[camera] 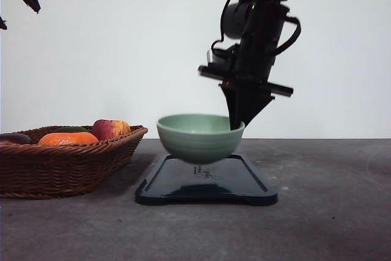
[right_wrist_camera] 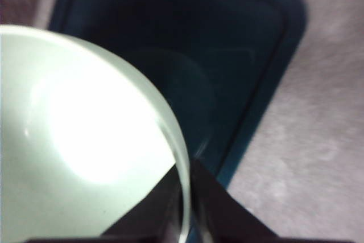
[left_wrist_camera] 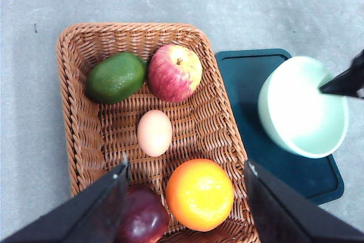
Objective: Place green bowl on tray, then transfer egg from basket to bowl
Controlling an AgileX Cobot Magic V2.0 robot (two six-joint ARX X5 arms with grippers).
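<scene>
My right gripper pinches the bowl by its right rim, one finger inside, one outside; the wrist view is blurred and cuts off most of the bowl. In the front view the bowl hangs just above the tray, a thin gap under its base, and it hides the tray's far edge. The tray's near edge and right end lie bare. My left gripper is wide apart, holding nothing, above the basket, where the egg lies mid-basket among fruit.
</scene>
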